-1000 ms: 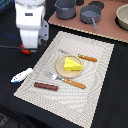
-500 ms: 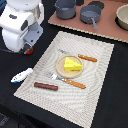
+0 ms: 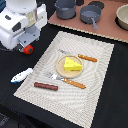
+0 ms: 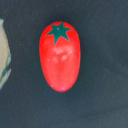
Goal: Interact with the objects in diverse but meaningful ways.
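Observation:
A red tomato (image 4: 60, 56) with a green star top lies on the dark table and fills the wrist view; no fingers show there. In the exterior view the tomato (image 3: 28, 49) peeks out just under my white hand, and my gripper (image 3: 23, 42) hangs right above it with its fingers hidden. A yellow cheese wedge (image 3: 72, 64) sits on the round plate (image 3: 61, 70). The brown sausage (image 3: 46, 86) lies on the placemat's near edge. Off the mat lies the white-and-blue fish piece (image 3: 21, 75). A grey pot (image 3: 65, 8) stands at the back.
Orange-handled cutlery (image 3: 86, 58) and a fork (image 3: 75, 83) flank the plate on the striped placemat (image 3: 97, 92). A second grey pan (image 3: 91, 14) and a bowl (image 3: 122, 16) stand on the brown board at the back.
The arm has shifted toward the exterior view's left and now sits over the tomato. The cheese, sausage, fish piece and cutlery have stayed put.

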Tool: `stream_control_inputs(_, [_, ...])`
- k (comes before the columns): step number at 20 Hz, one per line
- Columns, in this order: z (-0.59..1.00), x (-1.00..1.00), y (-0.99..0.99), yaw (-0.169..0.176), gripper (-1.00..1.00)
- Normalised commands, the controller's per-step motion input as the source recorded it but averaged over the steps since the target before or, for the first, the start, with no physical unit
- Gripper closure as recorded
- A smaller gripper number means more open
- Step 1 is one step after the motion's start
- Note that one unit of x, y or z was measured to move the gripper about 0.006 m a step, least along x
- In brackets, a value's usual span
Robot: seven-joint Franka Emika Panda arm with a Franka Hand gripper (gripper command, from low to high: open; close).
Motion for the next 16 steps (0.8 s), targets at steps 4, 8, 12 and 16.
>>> stream_control_inputs(4, [-0.39,-0.59,0.09,-0.012,-1.0])
stream_control_inputs(8, [-0.38,-0.41,0.03,-0.005,-1.0])
stream_control_inputs(12, [-0.39,-0.25,0.0,-0.002,-1.0])
stream_control_inputs(16, [-0.36,-0.13,0.0,0.0,-1.0])
